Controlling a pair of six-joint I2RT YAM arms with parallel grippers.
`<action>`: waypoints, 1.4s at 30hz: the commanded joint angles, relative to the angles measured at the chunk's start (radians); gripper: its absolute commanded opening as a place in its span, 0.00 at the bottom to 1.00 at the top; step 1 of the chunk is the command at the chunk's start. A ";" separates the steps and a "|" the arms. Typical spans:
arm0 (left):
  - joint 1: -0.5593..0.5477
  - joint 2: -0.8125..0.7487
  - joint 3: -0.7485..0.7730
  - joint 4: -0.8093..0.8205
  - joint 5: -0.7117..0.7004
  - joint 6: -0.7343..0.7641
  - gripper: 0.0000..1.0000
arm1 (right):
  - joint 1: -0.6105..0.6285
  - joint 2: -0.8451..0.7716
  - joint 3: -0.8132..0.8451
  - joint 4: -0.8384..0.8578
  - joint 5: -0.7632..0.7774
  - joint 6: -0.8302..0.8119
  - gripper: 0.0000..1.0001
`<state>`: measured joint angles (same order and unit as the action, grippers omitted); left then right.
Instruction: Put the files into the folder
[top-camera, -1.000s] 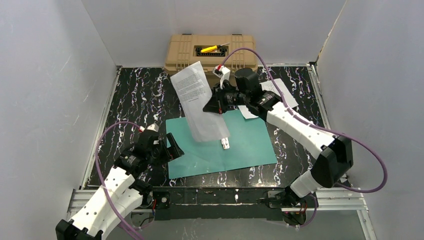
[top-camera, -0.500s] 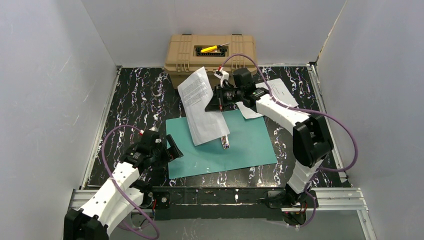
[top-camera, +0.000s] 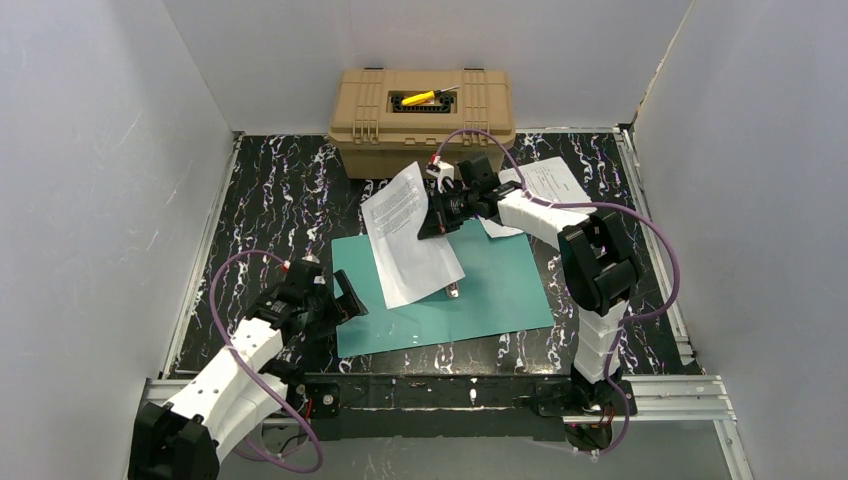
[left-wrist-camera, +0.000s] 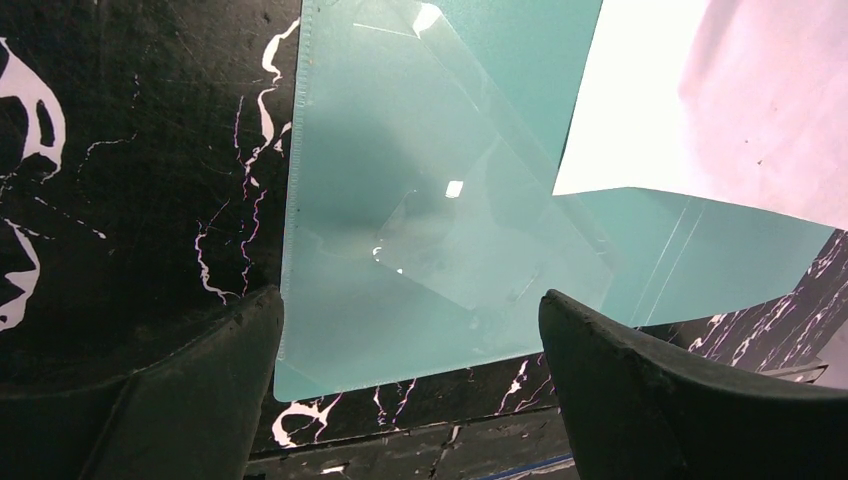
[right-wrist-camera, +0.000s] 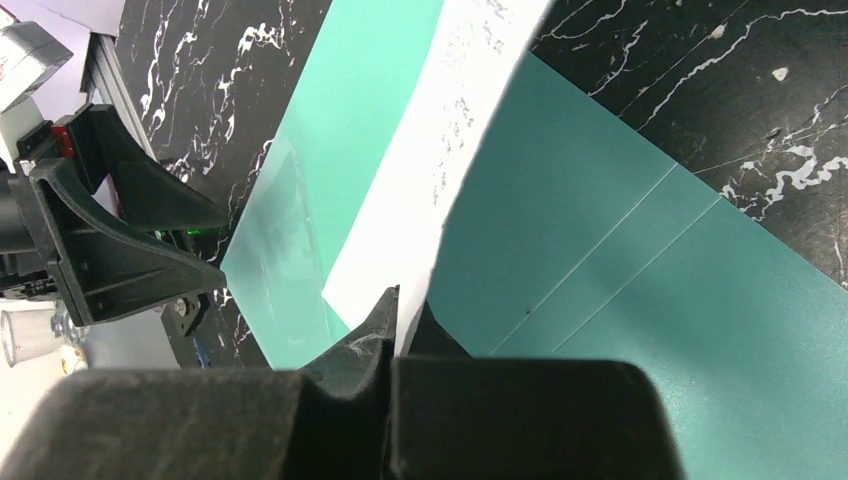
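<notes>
One teal plastic folder (top-camera: 500, 290) lies open and flat on the black marble-patterned table (top-camera: 270, 200), and everything else is placed from it. There are two white paper sheets printed with small black text. The first sheet (top-camera: 410, 240) slants across the folder's left half, its lower end over the folder's middle and its upper end out past the folder's far edge. Whether the low end rests on the teal surface I cannot tell. The second sheet (top-camera: 552, 180) lies flat on the table just beyond the folder's far right corner, partly covered by the right arm. One small metal clip (top-camera: 455, 291) shows near the folder's centre fold, at the first sheet's lower corner. One tan hard plastic case (top-camera: 420, 125) stands well beyond the folder's far edge, with a yellow tool (top-camera: 420, 98) in its lid recess. Of the two grippers, the right gripper (right-wrist-camera: 400, 310) is above the folder's far edge, its jaws pressed together on the side edge of the first sheet — the paper runs straight out from between the fingers. The left gripper (left-wrist-camera: 412, 302) hovers at the folder's near left corner, jaws spread wide and holding nothing — its two dark fingers (left-wrist-camera: 180, 400) frame that corner in the wrist view.
</notes>
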<state>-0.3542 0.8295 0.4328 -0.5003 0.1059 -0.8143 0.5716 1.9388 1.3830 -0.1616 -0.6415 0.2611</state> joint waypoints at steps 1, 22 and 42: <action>0.009 0.016 -0.008 0.017 0.014 0.015 0.98 | -0.001 -0.011 0.019 0.032 -0.023 -0.029 0.01; 0.008 0.103 -0.007 0.027 -0.019 0.011 0.98 | 0.072 -0.021 -0.114 0.275 -0.072 0.109 0.01; 0.009 0.124 -0.030 0.030 0.006 -0.027 0.98 | 0.125 -0.014 -0.205 0.442 -0.063 0.224 0.01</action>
<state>-0.3492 0.9024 0.4313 -0.4934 0.0746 -0.8368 0.6849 1.9385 1.1915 0.1940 -0.6952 0.4545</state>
